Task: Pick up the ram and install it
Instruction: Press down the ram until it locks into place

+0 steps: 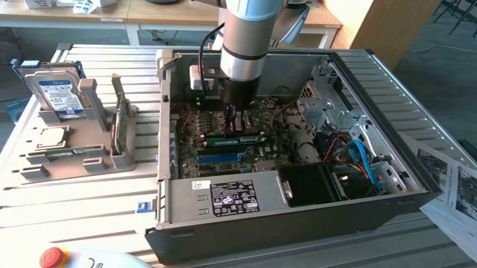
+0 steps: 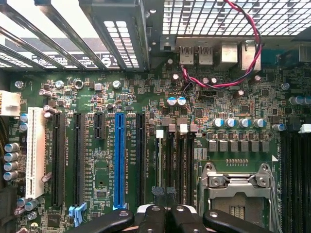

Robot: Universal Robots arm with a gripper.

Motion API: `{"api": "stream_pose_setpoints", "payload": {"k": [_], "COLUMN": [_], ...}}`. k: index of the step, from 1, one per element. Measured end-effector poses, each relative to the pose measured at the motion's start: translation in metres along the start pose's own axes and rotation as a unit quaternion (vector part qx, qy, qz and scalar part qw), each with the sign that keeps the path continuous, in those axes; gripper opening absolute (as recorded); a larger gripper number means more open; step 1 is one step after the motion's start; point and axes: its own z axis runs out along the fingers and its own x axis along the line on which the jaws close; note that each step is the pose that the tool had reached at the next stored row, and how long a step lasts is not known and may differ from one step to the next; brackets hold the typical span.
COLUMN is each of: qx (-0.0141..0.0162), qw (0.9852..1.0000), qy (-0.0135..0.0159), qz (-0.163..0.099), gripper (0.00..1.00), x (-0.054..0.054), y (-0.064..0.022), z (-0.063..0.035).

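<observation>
The gripper (image 1: 237, 114) hangs inside the open computer case (image 1: 387, 184), low over the motherboard (image 1: 223, 159), with the ram (image 1: 234, 138) standing in a slot on the board just below it in the exterior view. Toward the exterior view's left of the gripper, outside the case, a tray (image 1: 75, 162) carries a hard drive (image 1: 58, 92) and an upright card (image 1: 119, 120). Nearer the camera than the gripper sits the power supply (image 1: 227, 198), and to the exterior view's right of it the drive cage (image 1: 324, 106).
</observation>
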Motion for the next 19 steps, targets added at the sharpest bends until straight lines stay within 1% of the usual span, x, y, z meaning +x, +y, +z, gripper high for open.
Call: {"api": "stream_pose_setpoints", "payload": {"k": [4,5,8,19], "qx": [0.0006,0.0001,0.0000,-0.0001], "qw": [1.0000,1.0000,1.0000,1.0000], "qy": [-0.0009,-0.0003,-0.0002,-0.0001], "qz": [0.000,0.000,0.000,0.000], "gripper": [0.11,0.11,0.11,0.11], "x": [0.000,0.000,0.000,0.000], "y": [-0.0001,0.0001,0.0003,0.0010], "z": [-0.0023,-0.0040,-0.0078,-0.0283]}}
